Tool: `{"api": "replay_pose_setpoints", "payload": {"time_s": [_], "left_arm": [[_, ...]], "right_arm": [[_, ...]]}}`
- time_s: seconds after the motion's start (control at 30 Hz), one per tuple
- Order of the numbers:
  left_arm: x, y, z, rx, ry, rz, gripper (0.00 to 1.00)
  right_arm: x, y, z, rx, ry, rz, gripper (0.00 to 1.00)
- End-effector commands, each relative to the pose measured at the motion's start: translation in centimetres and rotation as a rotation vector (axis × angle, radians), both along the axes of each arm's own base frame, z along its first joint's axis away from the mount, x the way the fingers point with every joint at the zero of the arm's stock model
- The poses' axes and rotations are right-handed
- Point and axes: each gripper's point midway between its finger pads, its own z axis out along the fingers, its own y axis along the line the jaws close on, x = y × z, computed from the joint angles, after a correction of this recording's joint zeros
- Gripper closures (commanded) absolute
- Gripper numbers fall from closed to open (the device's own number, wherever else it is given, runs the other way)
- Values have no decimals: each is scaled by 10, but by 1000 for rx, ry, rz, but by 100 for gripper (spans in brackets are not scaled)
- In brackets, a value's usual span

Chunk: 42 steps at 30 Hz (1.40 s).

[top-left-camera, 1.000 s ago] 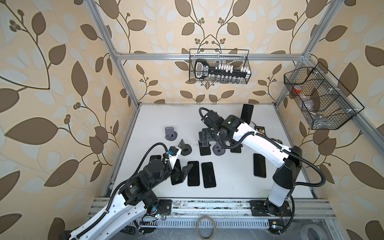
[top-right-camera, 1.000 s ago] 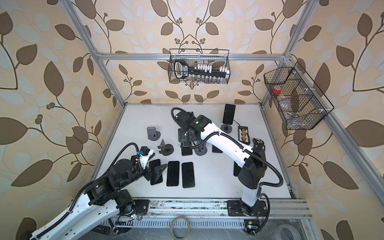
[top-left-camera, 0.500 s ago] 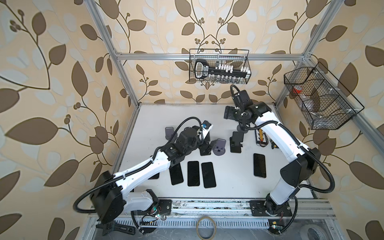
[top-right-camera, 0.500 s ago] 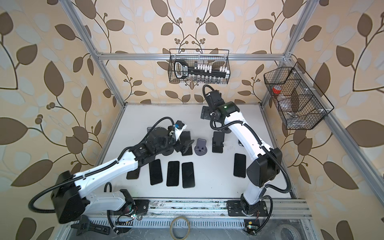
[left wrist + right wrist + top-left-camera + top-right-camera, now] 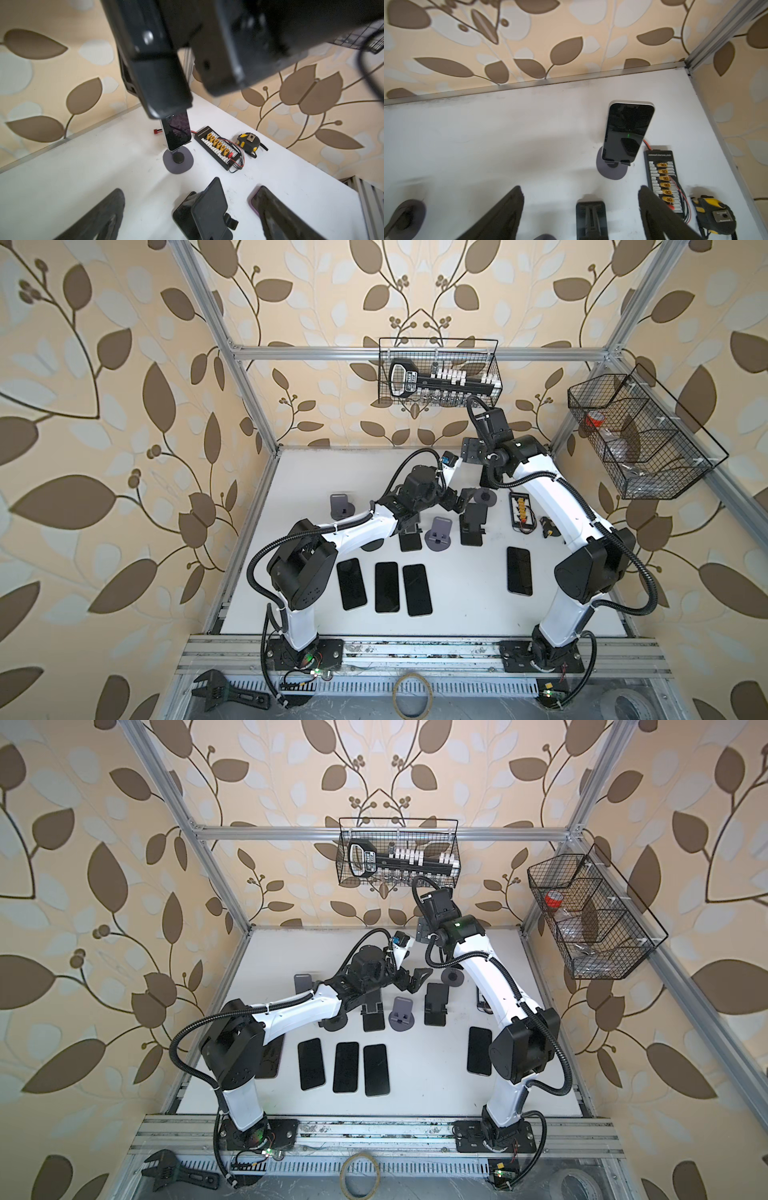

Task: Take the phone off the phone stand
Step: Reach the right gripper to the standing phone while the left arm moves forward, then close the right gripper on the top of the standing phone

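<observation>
Right wrist: phone [image 5: 627,133] leans on stand [image 5: 610,172], seemingly untouched.

No text reads clearly. The black board [image 5: 662,178] at the far right of the surface [image 5: 508,135] carries a line of white print along its far end, too blurred to make out. The black tool [image 5: 405,379] in the far basket [image 5: 436,340] bears a pale label, too small to read.

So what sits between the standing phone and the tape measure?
A black connector board with yellow plugs lies between the phone and the tape measure; both wrist views show it.
</observation>
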Motion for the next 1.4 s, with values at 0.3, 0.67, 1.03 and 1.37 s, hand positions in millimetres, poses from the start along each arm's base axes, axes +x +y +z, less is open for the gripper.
{"api": "replay_pose_setpoints", "payload": {"time_s": [0.3,0.67,1.03,1.37], "left_arm": [[-4,-11,30,-54,-26,-72,1],[5,-22,25,-77,0,-77,1],[2,-31,23,-62,-22,-135,1],[1,-31,13,-73,22,-134,1]], "right_arm": [[32,-57,-34,-14,20,-73,13],[53,-67,-55,-16,53,-89,11],[66,-67,-64,16,61,-55,11],[68,-72,-66,5,63,-70,12]]}}
